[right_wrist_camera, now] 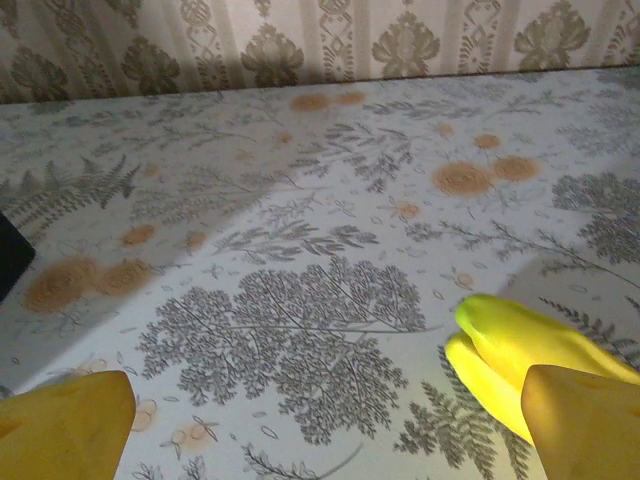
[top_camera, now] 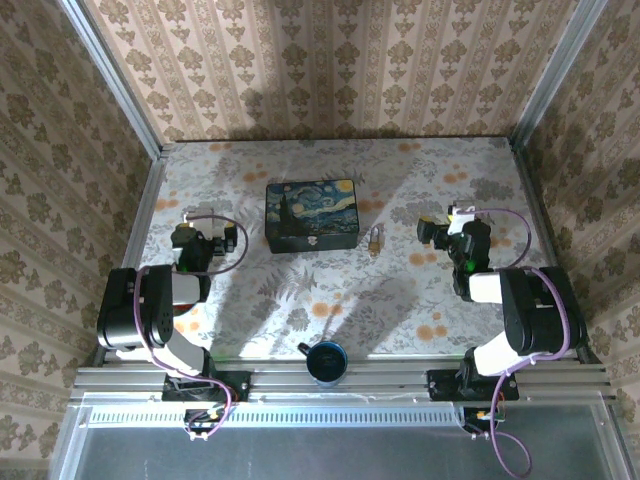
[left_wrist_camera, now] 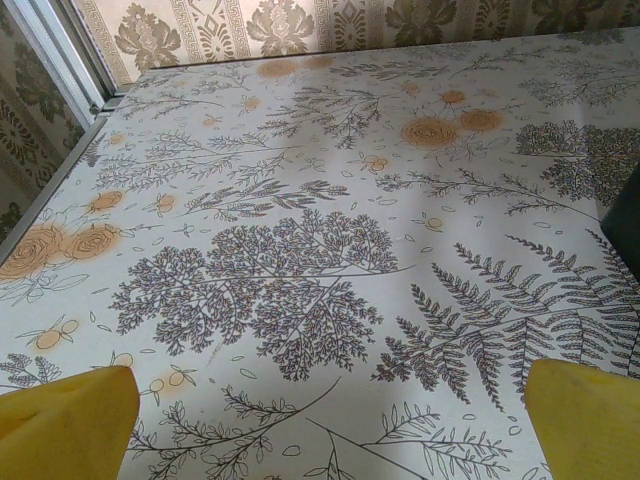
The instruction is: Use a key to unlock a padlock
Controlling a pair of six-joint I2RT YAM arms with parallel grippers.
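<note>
The tiny brass padlock lies on the flowered table just right of a dark blue painted box. I cannot make out a key. My left gripper hovers left of the box, open, and in the left wrist view its yellow fingertips stand far apart with only tablecloth between them. My right gripper sits right of the padlock, also open. Its fingertips are spread wide over the cloth, with something bright yellow showing beside the right one.
A dark blue cup stands at the near edge between the arm bases. The box's dark edge shows at the right of the left wrist view, and a dark corner at the left of the right wrist view. Patterned walls enclose the table.
</note>
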